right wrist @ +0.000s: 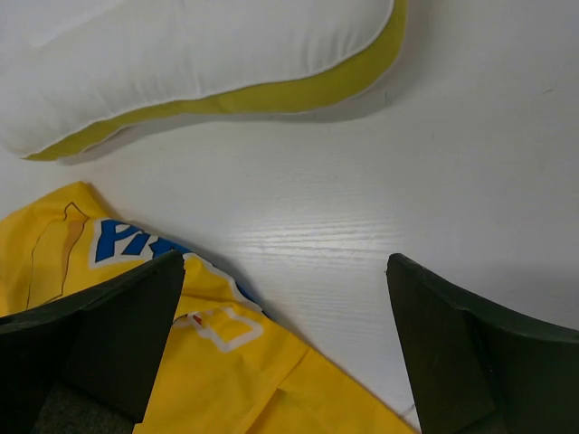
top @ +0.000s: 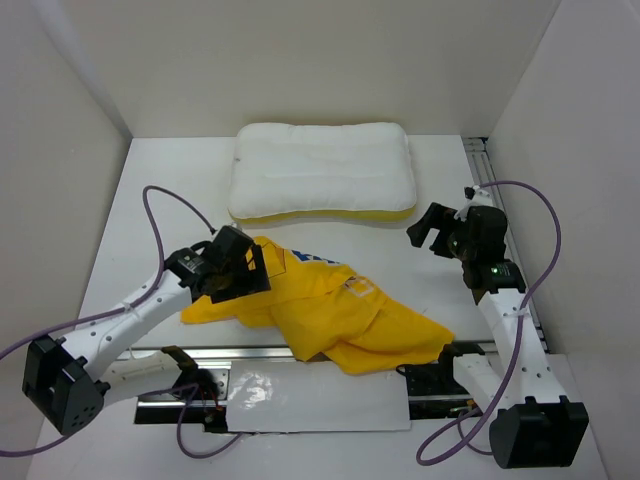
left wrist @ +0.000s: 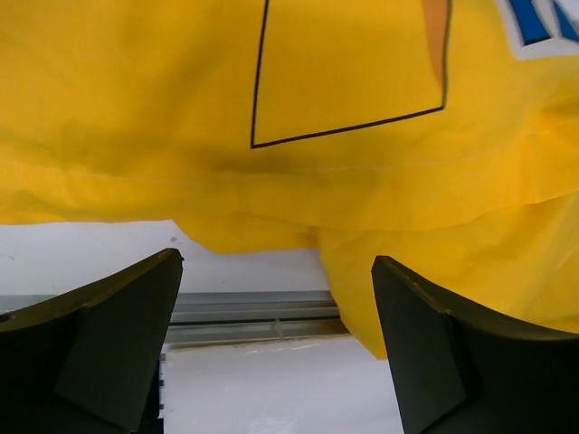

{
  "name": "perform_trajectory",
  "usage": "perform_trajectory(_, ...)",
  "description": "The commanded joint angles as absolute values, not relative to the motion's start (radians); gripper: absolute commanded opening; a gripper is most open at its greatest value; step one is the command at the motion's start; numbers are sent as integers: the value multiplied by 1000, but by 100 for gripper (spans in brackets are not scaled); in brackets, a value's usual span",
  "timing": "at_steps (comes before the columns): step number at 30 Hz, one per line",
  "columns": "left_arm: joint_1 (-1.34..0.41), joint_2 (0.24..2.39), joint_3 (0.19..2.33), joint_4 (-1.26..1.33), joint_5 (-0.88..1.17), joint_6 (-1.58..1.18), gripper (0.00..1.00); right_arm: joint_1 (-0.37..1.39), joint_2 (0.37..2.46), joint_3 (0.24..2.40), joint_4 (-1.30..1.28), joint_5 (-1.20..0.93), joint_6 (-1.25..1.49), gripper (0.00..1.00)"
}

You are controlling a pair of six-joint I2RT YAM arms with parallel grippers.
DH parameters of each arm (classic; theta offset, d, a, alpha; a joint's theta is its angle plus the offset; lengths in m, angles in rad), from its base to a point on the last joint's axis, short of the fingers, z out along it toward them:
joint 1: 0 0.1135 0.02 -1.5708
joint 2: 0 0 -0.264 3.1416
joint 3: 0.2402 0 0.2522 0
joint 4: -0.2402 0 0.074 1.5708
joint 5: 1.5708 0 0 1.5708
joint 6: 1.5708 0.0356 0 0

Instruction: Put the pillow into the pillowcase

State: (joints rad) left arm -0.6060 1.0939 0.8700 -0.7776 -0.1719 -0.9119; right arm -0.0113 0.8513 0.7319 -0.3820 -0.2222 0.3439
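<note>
At the far side of the worktop (top: 180, 165) the pillow (top: 322, 170) lies flat. Its yellow-edged long side is turned toward the arms, presumably so it can be slid straight into the sack. Nearer the bases, the Pikachu pillowcase (top: 330, 315) sits crumpled in a heap, apart from the pillow, and I cannot make out its opening. The left fingers (left wrist: 109, 334) are spread wide at the case's left end, with fabric just ahead of them but nothing pinched. I'd judge they are placed to take an edge. The right fingers (right wrist: 461, 353) gape too, hovering over bare worktop between pillow and case, holding nothing.
</note>
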Motion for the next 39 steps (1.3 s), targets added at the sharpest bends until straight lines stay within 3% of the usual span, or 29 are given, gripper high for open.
perform_trajectory(1,-598,1068,828,-761,-149,-905,99,-15,848,733,-354,-212,363,100)
perform_trajectory(7,-569,1071,740,-729,-117,-937,99,-15,919,709,-295,-445,328,100)
perform_trajectory(10,-560,1097,730,-699,-104,-937,99,73,995,732,-295,-471,313,100)
perform_trajectory(17,-560,1186,673,-689,-67,-1014,99,521,1190,776,-253,-132,299,100)
perform_trajectory(23,-551,1200,664,-658,-67,-1037,99,641,1385,848,-285,-8,308,100)
perform_trajectory(25,-551,1210,664,-646,-77,-1037,98,650,1408,848,-285,27,319,93)
perform_trajectory(26,-551,1221,664,-646,-90,-1037,92,666,1408,848,-273,28,333,82)
perform_trajectory(27,-551,1221,664,-646,-91,-1037,91,678,1408,839,-261,28,333,77)
perform_trajectory(32,-551,1299,701,-646,-124,-1023,79,698,1408,830,-250,41,342,75)
perform_trajectory(33,-551,1299,710,-637,-124,-1023,72,698,1420,830,-250,41,342,75)
perform_trajectory(34,-551,1311,710,-637,-124,-1023,42,698,1431,830,-250,41,342,75)
perform_trajectory(36,-551,1312,736,-658,-124,-1023,14,698,1440,830,-238,52,353,72)
perform_trajectory(38,-551,1302,748,-676,-135,-1023,0,698,1453,830,-226,52,353,63)
perform_trajectory(39,-551,1293,749,-692,-146,-1023,0,698,1466,839,-225,52,353,61)
